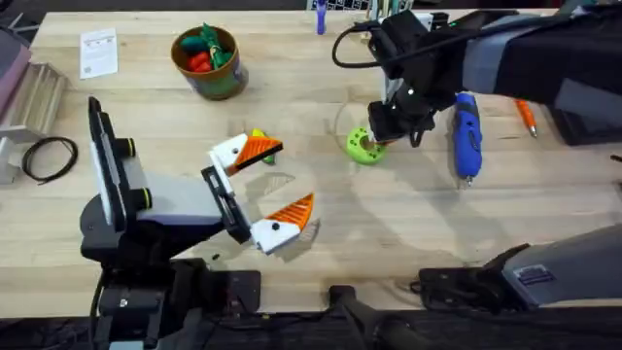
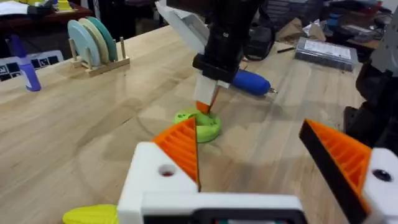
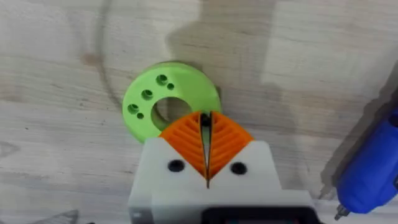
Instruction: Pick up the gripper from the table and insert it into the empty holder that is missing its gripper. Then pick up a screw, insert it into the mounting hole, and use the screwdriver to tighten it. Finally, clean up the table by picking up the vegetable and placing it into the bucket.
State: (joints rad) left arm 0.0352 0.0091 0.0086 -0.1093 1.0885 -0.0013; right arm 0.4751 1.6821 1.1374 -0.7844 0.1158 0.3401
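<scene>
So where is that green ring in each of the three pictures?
Overhead: the green ring lies right of centre on the table, under the right gripper.
Left wrist: the ring sits mid-picture, beyond the left gripper, with the right gripper touching down on it.
Right wrist: the ring is just past the shut orange tips.
Shared landmark: the blue screwdriver, lying beside the ring.
</scene>
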